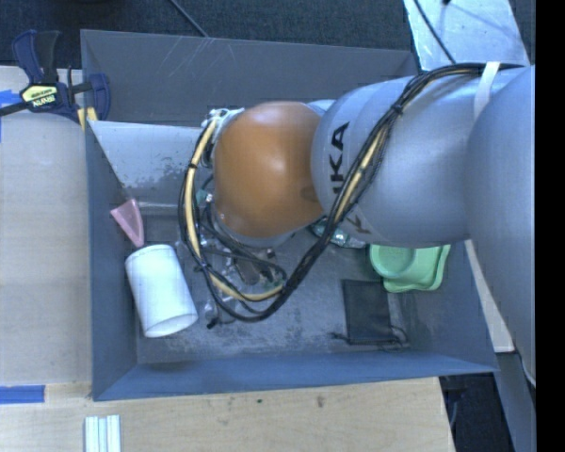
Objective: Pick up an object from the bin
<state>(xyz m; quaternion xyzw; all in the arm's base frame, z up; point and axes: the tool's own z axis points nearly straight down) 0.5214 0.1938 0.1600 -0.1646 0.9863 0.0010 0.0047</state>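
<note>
My gripper (246, 269) hangs below the orange dome, low over the bin floor a little left of the middle, and cables hide most of it. A white cylinder (160, 290) lies on its side just to the gripper's left, close to it; whether they touch I cannot tell. A small pink wedge (129, 219) rests against the left wall, behind the cylinder. Nothing shows held in the gripper.
A light green plastic piece (410, 264) sits at the right side, partly under the arm. A flat black square (370, 311) lies in front of it near the front wall. The big grey arm covers the bin's back right.
</note>
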